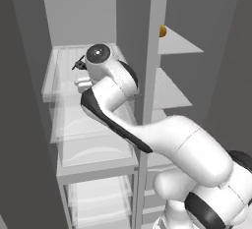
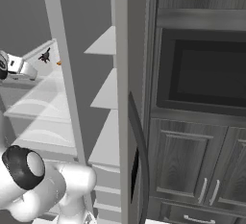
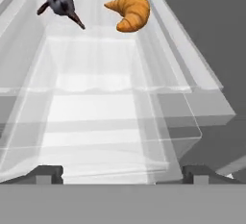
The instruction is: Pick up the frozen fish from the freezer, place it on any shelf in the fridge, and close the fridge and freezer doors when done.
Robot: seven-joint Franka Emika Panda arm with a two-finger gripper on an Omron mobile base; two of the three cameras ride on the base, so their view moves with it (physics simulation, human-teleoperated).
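Looking along the hand camera, I see the frozen fish (image 3: 61,3) lying on the translucent ribbed shelf (image 3: 96,64) of the fridge (image 1: 83,21) — a small, thin, dark grey-black shape with spiky fin and tail ends poking out to either side. An orange croissant (image 3: 129,10) sits near it on the same shelf, apart from it, not touching. The gripper (image 3: 122,175) is released, its two dark fingertips (image 3: 47,174) standing wide apart and empty, well short of the fish. From the left base camera the fish (image 1: 78,65) shows as a dark speck just past the wrist, on the upper clear shelf (image 1: 54,83); from the right base camera it (image 2: 45,55) lies near the back of that shelf. Below it I can make out further clear shelves and curved-front drawers (image 1: 93,144). The neighbouring freezer (image 1: 172,75) has flat opaque grey shelves, with a small orange item (image 1: 162,30) at the divider. Both compartments stand open; a grey door (image 2: 127,122) with its dark curved handle (image 2: 140,146) stands edge-on, beside dark wood cabinets (image 2: 192,160) — the shelf's low rims leave ample room for the hand.
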